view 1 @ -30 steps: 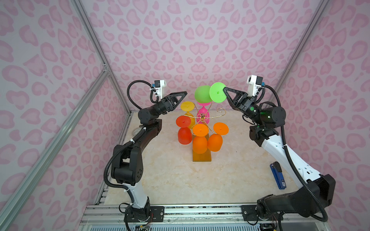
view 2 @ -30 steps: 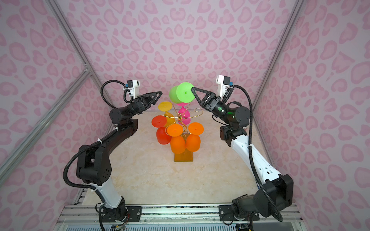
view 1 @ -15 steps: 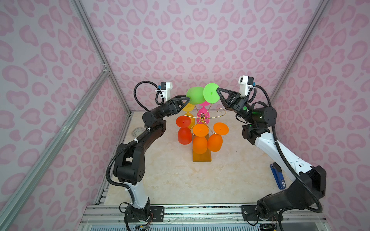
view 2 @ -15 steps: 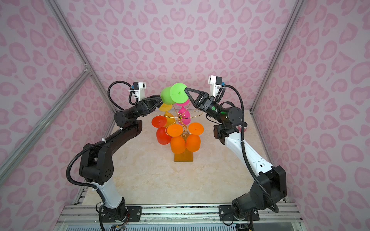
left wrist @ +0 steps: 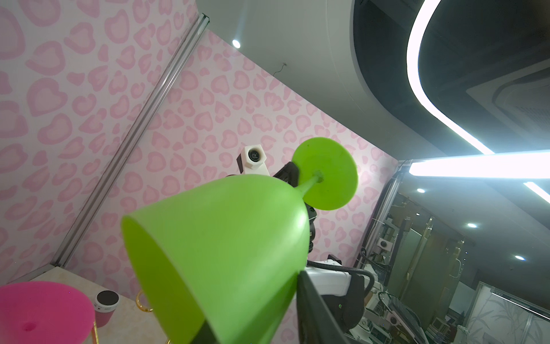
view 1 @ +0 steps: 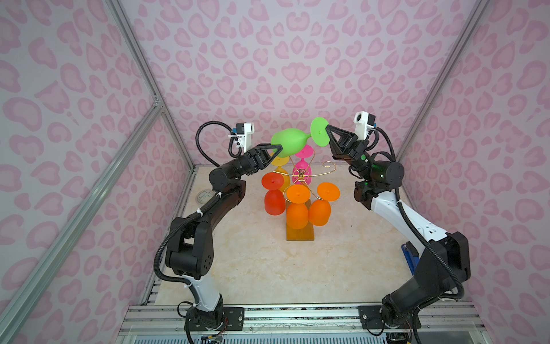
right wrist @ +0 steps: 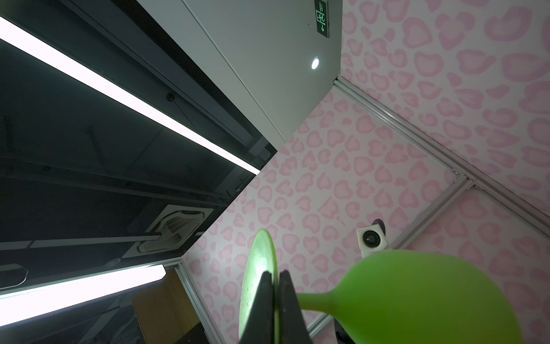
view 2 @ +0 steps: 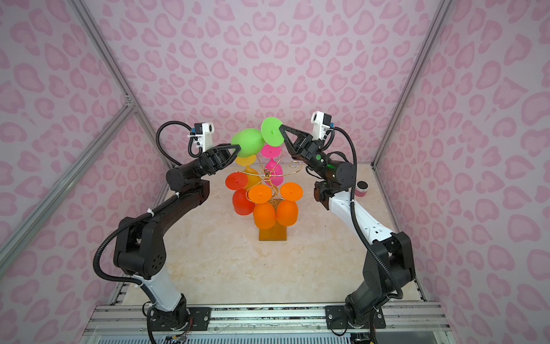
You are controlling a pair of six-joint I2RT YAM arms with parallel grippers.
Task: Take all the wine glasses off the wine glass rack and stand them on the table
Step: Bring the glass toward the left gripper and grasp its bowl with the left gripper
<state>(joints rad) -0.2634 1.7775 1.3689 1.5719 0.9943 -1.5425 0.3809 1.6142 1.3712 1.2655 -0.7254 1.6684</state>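
**Green glass clear of the rack**

The green wine glass (view 1: 290, 144) lies sideways in the air above the wine glass rack (view 1: 300, 233). Right gripper (view 1: 326, 130) is clamped tight on its foot; left gripper (view 1: 279, 146) has its fingers closing on the bowl wall.
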